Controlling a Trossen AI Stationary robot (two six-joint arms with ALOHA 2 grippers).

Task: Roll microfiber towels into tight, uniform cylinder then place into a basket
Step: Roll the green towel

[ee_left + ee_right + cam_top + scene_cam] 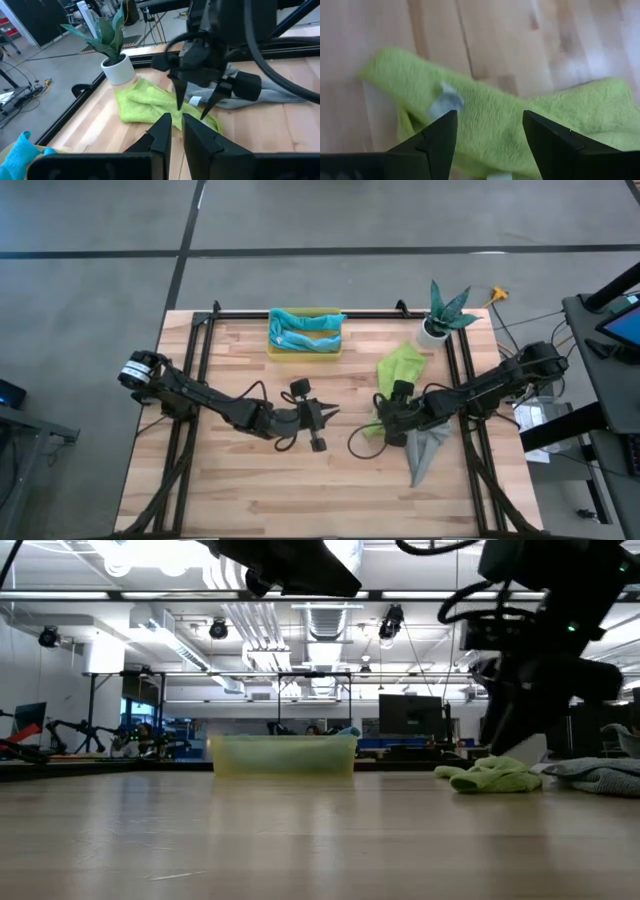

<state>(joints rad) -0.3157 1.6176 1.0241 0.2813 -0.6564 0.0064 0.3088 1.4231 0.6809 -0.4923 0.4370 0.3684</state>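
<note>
The lime green towel (pixel 402 367) lies crumpled on the table at right centre, also seen in the left wrist view (pixel 142 102) and the low view (pixel 495 777). My right gripper (pixel 384 422) stands open close over its near end (pixel 485 112), fingers slanting down. The grey towel (pixel 424 450) lies bunched nearer the front, partly under the right arm. The yellow basket (pixel 272 348) at the far edge holds the teal towel (pixel 296 321). My left gripper (pixel 330 413) hovers shut at table centre, pointing at the right gripper.
A white plant pot (pixel 434 330) with a green plant stands at the far right, just beyond the lime towel. Black frame rails (pixel 300 313) run along the table's far, left and right sides. Bare wood (pixel 250 480) lies across the near half.
</note>
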